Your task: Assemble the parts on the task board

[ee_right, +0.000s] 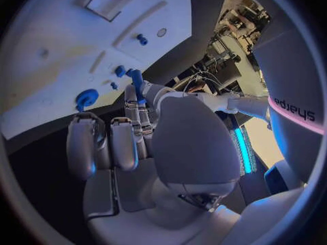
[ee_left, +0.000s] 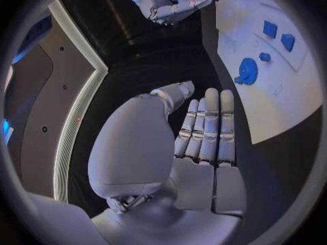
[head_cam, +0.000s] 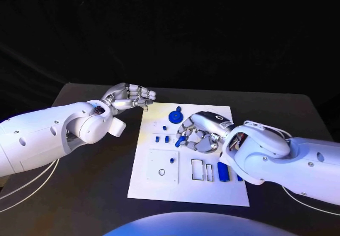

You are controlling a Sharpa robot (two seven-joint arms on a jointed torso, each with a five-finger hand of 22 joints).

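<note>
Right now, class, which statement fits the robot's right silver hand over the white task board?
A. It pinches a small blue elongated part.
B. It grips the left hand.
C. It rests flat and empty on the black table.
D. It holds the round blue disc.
A: the right silver hand pinches a small blue elongated part in its fingers above the white task board, while the round blue disc lies untouched on the board.

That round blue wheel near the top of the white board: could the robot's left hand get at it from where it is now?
Probably yes. The left hand hovers off the task board's far left corner with nothing in it, and the round blue part lies close by with bare board between. The right hand sits nearer the robot, holding a blue piece.
</note>
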